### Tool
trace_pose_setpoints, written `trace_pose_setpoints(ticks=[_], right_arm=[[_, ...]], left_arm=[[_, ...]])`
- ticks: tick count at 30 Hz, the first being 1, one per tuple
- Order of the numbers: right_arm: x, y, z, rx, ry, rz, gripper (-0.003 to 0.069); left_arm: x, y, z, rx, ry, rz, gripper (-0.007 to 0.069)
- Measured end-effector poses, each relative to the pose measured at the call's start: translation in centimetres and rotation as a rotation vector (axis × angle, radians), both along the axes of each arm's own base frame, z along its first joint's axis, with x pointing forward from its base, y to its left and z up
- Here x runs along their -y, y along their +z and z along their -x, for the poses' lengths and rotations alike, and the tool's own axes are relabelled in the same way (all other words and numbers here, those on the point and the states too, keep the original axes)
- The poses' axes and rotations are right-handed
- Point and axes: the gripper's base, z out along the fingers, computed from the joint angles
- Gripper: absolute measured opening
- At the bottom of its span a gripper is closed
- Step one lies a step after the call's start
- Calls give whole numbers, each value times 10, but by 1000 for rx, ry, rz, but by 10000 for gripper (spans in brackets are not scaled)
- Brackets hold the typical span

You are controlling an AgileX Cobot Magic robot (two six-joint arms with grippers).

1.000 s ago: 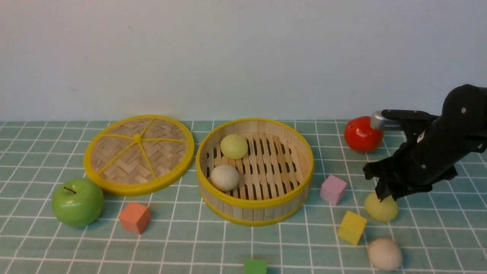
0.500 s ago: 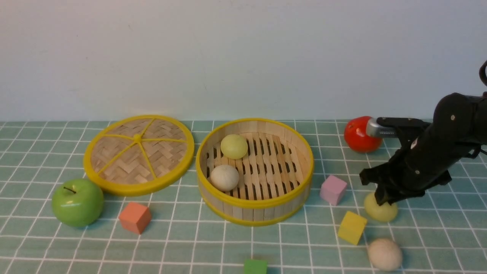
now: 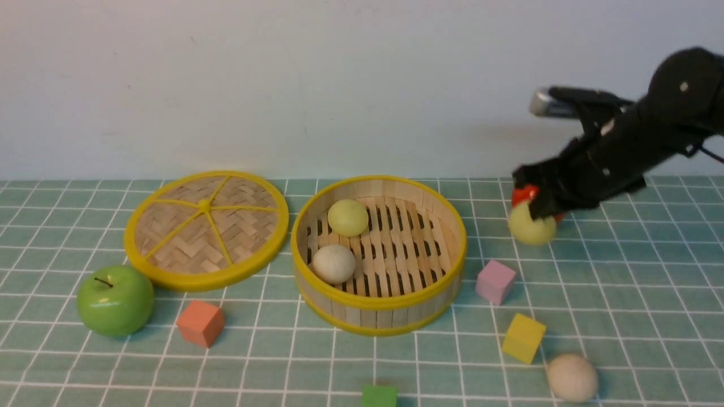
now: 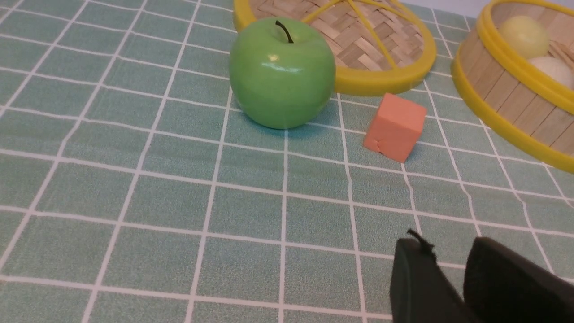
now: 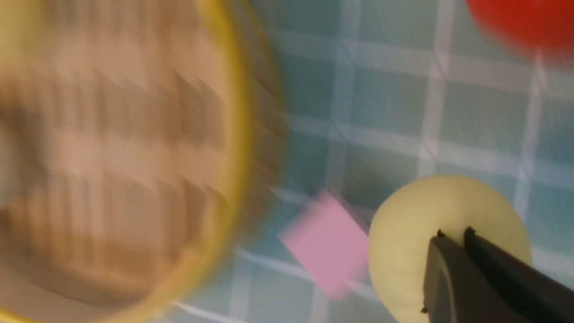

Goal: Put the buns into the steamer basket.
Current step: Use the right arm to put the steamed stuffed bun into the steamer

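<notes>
Checked green cloth [image 3: 113, 373] covers the table. Steamer basket [image 3: 378, 306] sits mid-table, open, its woven lid [image 3: 206, 229] flat beside it on the robot's left. Green apple [image 3: 115, 301] lies near the lid's front edge, not part of the job. Right gripper [image 3: 536, 213] hangs above the cloth on the basket's right, a red fruit [image 3: 521, 194] half hidden behind it. Its jaws are pinched almost together on the top of the carried yellow-green bun [image 3: 530, 230], which is clear of the cloth. In the right wrist view the tips press into the bun's skin with barely a slit between them. Left gripper [image 4: 453, 278] shows only in its own wrist view, low over bare cloth, jaws slightly parted, nothing between them. Two buns already rest on the basket slats, one yellow-green [image 3: 348, 217] and one off-white [image 3: 334, 264]. The last off-white bun [image 3: 572, 377] lies on the cloth at front right, near the yellow cube [image 3: 524, 337]. The pink cube [image 3: 495, 281] lies between the basket and the carried bun. Judgement: the buns look light, smooth and yielding, so a narrow pinch of the crown could slip or tear loose. A wider hold across the middle would be safer for the last one. Round, so they may roll once released.
</notes>
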Motion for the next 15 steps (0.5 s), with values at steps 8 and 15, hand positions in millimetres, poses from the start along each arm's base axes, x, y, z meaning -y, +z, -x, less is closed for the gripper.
trace_pose_setpoints(ticks=[8, 15], right_arm=[[-79, 5, -23, 248, 143, -99, -8], [-94, -65, -50, 242, 79, -73, -6]], left_arm=[[0, 0, 0, 0, 0, 0, 165], [0, 0, 0, 0, 0, 0, 175]])
